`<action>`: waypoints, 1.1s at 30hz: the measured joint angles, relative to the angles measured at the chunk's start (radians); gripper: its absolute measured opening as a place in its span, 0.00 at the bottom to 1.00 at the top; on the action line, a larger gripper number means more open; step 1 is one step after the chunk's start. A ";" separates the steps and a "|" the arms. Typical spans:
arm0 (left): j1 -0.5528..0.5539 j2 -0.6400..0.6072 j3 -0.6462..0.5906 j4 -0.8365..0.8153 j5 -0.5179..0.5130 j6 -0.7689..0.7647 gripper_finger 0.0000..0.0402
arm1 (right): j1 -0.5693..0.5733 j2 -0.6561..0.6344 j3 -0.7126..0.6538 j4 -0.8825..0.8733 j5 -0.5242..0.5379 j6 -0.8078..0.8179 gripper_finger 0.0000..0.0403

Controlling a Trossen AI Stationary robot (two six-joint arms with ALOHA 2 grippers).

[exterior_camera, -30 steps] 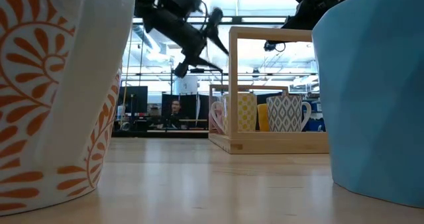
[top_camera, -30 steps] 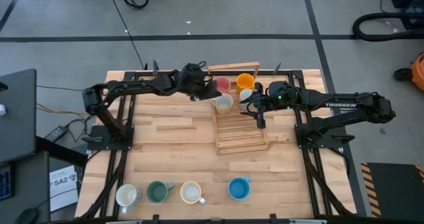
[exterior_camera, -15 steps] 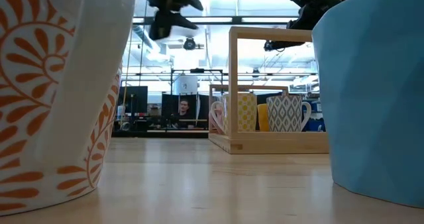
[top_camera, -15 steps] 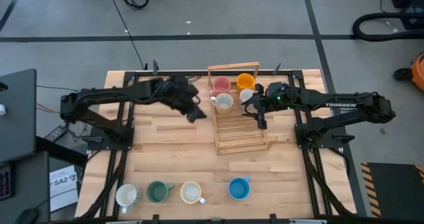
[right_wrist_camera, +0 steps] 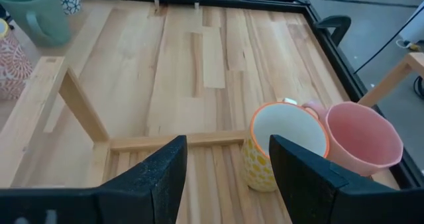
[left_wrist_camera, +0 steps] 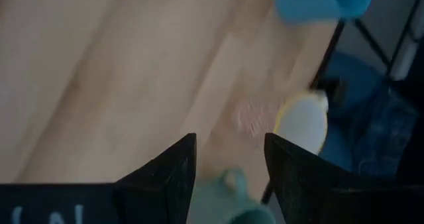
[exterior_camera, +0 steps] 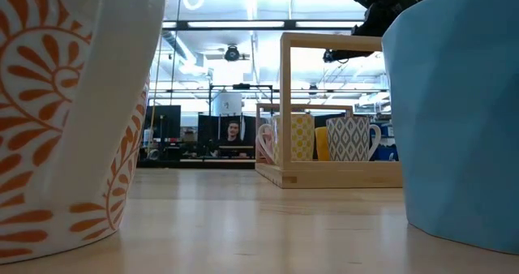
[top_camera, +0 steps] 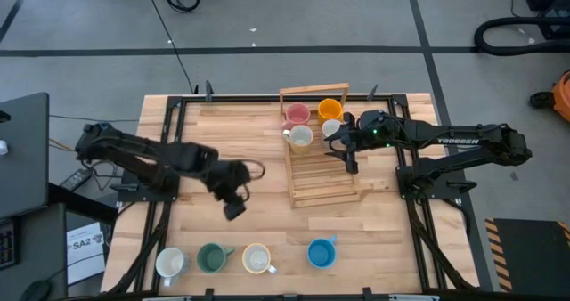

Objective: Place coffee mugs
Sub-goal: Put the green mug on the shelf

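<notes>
The left gripper (top_camera: 233,205) had swung from the wooden rack (top_camera: 322,183) toward the counter's front-row mugs (top_camera: 256,258), jaws part open and empty; a hasty descent might topple one.

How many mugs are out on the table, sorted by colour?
Pink mug: 1
Orange mug: 1
White or cream mugs: 4
Green mug: 1
Blue mug: 1
Total: 8

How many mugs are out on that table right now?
8: pink, orange and two white in the wooden rack; white, green, cream, blue along the near edge. None seem hidden.
</notes>
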 joint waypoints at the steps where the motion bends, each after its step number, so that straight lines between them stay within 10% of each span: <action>1: -0.025 0.000 0.000 -0.016 -0.001 -0.028 0.46 | 0.000 0.000 0.000 0.000 0.000 0.008 0.55; 17: -0.370 0.007 -0.006 -0.079 -0.094 -0.172 0.46 | 0.000 0.000 0.000 -0.001 0.000 0.023 0.55; 33: -0.445 0.155 -0.021 -0.141 -0.128 -0.215 0.46 | 0.000 0.000 0.000 -0.001 0.000 0.021 0.55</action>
